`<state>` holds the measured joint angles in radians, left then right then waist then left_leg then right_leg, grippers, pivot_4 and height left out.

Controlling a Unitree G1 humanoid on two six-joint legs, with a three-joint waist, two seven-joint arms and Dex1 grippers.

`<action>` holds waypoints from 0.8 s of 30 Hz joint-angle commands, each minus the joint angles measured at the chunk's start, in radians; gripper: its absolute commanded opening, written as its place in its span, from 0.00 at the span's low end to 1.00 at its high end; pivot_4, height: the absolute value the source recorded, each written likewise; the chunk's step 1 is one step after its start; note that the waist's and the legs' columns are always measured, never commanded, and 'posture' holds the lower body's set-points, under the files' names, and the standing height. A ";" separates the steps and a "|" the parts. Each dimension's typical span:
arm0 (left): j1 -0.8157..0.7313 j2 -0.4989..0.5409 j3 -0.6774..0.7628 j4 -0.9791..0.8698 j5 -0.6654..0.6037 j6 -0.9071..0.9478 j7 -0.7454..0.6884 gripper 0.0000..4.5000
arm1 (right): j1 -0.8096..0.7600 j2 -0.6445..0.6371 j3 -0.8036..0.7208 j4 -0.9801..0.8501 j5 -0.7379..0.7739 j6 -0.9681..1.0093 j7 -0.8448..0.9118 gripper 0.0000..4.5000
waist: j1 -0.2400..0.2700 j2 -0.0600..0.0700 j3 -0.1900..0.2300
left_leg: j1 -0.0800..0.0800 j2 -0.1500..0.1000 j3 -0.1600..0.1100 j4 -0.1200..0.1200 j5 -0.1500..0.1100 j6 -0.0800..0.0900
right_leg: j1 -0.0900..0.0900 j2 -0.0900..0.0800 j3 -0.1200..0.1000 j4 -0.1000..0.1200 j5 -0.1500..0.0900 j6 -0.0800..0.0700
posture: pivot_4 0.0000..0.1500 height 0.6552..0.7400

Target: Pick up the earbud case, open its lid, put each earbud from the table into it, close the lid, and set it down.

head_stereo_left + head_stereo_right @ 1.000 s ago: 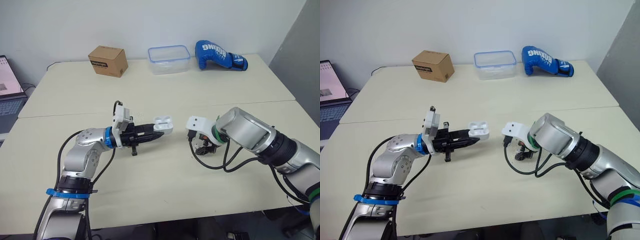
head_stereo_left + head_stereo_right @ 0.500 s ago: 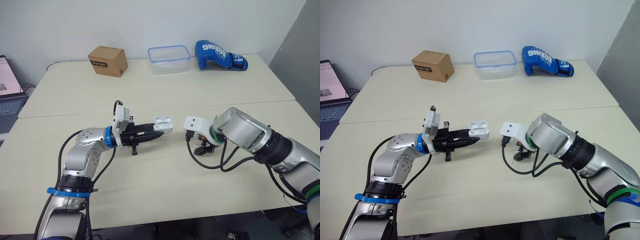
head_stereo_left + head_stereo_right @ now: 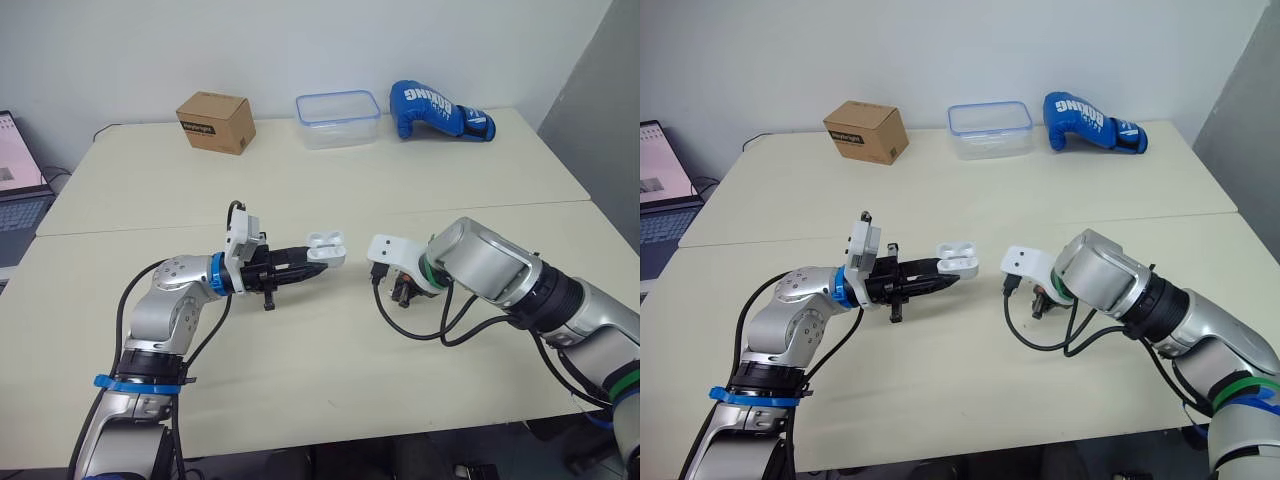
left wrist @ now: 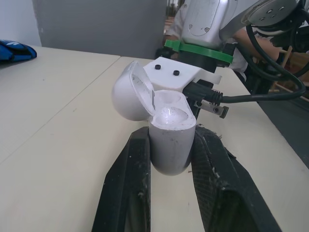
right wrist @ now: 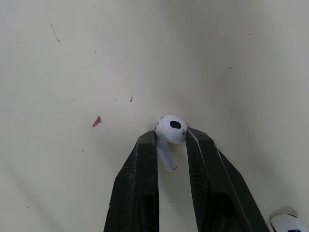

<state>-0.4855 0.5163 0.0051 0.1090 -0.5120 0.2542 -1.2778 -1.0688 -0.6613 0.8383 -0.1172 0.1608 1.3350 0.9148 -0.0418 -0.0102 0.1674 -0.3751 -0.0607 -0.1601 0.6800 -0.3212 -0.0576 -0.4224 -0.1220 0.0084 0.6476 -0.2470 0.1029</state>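
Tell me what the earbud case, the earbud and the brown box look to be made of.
Earbud case: smooth white plastic, likely glossy, since the inside of its open lid shows soft highlights. Earbud: seemingly the same hard white plastic, with a dark oval spot, perhaps mesh. Brown box: cardboard, by its matte tan faces and folded edges.

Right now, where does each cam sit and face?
Head eyes: forward and down over the table; both arms show.
Left wrist: along left gripper, at the open earbud case it clamps; right arm beyond.
Right wrist: down at the table; right gripper pinches an earbud.
Shared: head and left wrist see the earbud case.
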 commanded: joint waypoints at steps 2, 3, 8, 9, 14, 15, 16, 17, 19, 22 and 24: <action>-0.015 0.005 0.010 -0.022 -0.007 -0.010 -0.002 0.18 | 0.000 -0.005 -0.012 -0.031 0.009 -0.003 0.003 0.10 | 0.000 0.000 0.000 | 0.000 0.000 0.000 0.000 0.000 0.000 | 0.000 0.000 0.000 0.000 0.000 0.000 | 1.00 0.89; -0.013 0.005 0.010 -0.024 -0.007 -0.009 -0.002 0.18 | 0.001 -0.007 -0.012 -0.032 0.009 -0.007 0.006 0.10 | 0.000 0.000 0.000 | 0.000 0.000 0.000 0.000 0.000 0.000 | 0.000 0.000 0.000 0.000 0.000 0.000 | 1.00 0.89; -0.010 0.012 0.016 -0.025 -0.010 -0.008 -0.008 0.18 | 0.015 -0.113 -0.015 -0.075 -0.022 -0.206 0.093 0.10 | 0.002 0.000 0.000 | 0.000 0.000 0.000 0.000 0.000 0.000 | 0.000 0.000 0.000 0.000 0.000 0.000 | 1.00 0.89; -0.009 0.014 0.018 -0.025 -0.011 -0.007 -0.009 0.18 | 0.018 -0.132 -0.016 -0.081 -0.028 -0.236 0.110 0.10 | 0.002 0.000 0.000 | 0.000 0.000 0.000 0.000 0.000 0.000 | 0.000 0.000 0.000 -0.001 0.000 0.000 | 1.00 0.89; -0.015 0.020 0.017 -0.019 -0.014 -0.005 -0.019 0.18 | 0.097 -0.295 -0.040 -0.104 -0.087 -0.496 0.236 0.10 | 0.003 0.000 0.000 | 0.000 0.000 0.000 0.000 0.000 0.000 | 0.000 0.000 -0.001 -0.001 0.000 0.000 | 1.00 0.89; -0.017 0.018 0.015 -0.018 -0.013 -0.006 -0.020 0.18 | 0.116 -0.314 -0.050 -0.102 -0.094 -0.534 0.253 0.10 | 0.003 0.000 0.000 | 0.000 0.000 0.000 0.000 0.000 0.000 | 0.000 0.000 -0.001 -0.001 0.000 0.000 | 1.00 0.89; -0.019 0.016 0.014 -0.016 -0.012 -0.007 -0.021 0.18 | 0.135 -0.331 -0.058 -0.101 -0.104 -0.565 0.269 0.10 | 0.004 0.000 0.000 | 0.000 0.000 0.001 0.000 0.000 0.000 | 0.001 0.000 0.000 -0.001 0.000 0.000 | 1.00 0.89; -0.022 0.014 0.012 -0.014 -0.012 -0.009 -0.023 0.18 | 0.156 -0.348 -0.066 -0.096 -0.118 -0.608 0.284 0.10 | 0.004 0.000 0.000 | 0.000 0.000 0.001 0.000 0.000 0.000 | 0.001 0.000 0.000 -0.001 0.000 0.000 | 1.00 0.89; -0.028 0.008 0.008 -0.009 -0.010 -0.011 -0.028 0.18 | 0.187 -0.363 -0.084 -0.082 -0.141 -0.662 0.306 0.10 | 0.003 0.000 0.000 | 0.000 0.000 0.001 0.000 0.000 0.000 | 0.001 0.000 0.000 0.000 0.000 0.000 | 1.00 0.89; -0.038 0.000 0.003 -0.002 -0.009 -0.012 -0.033 0.18 | 0.217 -0.362 -0.107 -0.053 -0.179 -0.727 0.320 0.10 | 0.003 0.000 0.000 | 0.000 0.000 0.001 0.000 0.000 0.000 | 0.001 0.000 0.000 0.000 0.000 0.000 | 1.00 0.89; -0.043 -0.007 0.000 0.003 -0.008 -0.015 -0.033 0.18 | 0.237 -0.356 -0.120 -0.033 -0.205 -0.760 0.322 0.10 | 0.004 0.000 0.000 | 0.000 0.000 0.001 0.000 0.000 0.000 | 0.001 0.000 0.000 0.000 0.000 0.000 | 1.00 0.89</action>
<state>-0.5134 0.5137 0.0044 0.1241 -0.5095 0.2538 -1.3015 -0.8356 -1.0123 0.7577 -0.1512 -0.0191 0.6064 1.2283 -0.0379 -0.0103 0.1673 -0.3750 -0.0606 -0.1592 0.6800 -0.3212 -0.0576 -0.4216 -0.1219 0.0082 0.6470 -0.2469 0.1031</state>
